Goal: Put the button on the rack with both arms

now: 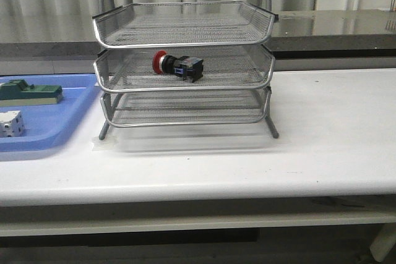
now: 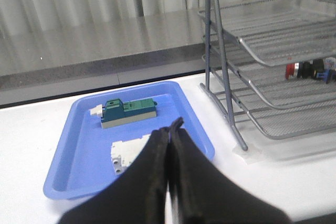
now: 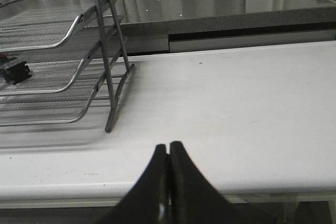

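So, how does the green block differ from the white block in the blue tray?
The green block is long, low and rectangular, while the white block is short and more cube-like. In the front view the green block lies farther back in the blue tray, and the white block lies nearer the front edge. The left claw partly hides the white block in the left wrist view; the green block shows whole. Both rest apart in the same tray.

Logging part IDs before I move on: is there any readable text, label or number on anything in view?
None can be read.
Red-headed push-button switch on the silver wire-mesh rack's middle tier: no legible marking.
Green rectangular block and white cube-like block in the blue plastic tray: any print too small.
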### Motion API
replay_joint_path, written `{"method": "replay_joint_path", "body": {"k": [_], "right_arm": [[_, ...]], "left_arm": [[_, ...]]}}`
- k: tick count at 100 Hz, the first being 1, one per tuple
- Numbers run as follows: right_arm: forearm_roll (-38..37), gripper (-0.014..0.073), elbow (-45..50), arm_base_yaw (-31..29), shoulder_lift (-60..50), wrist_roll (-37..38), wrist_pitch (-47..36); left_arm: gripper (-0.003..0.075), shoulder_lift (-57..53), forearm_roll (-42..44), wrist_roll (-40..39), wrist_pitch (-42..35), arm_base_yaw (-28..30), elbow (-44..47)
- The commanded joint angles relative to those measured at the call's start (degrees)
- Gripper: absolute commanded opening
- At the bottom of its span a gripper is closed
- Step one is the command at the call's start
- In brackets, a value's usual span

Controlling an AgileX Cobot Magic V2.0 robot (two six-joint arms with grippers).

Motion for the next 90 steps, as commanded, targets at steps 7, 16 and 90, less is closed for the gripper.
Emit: {"method": "replay_joint_path", "body": {"k": [7, 16, 90], "right_arm": [[-0.7, -0.006, -1.1, -0.2, -1.2, -0.2, -4.9], [-0.7, -0.006, -1.1, -0.2, -1.2, -0.2, -4.9], [-0.7, -0.006, -1.1, -0.2, -1.2, -0.2, -4.9]], "left_arm": [[-0.0021, -1.9, 3.9, -4.6, -6.7, 0.1, 2.3], [-0.0021, -4.5, 4.3, -4.6, -8.2, 0.1, 4.9], [-0.0021, -15.0, 5.2, -6.3, -7.0, 5.8, 9.8]]}}
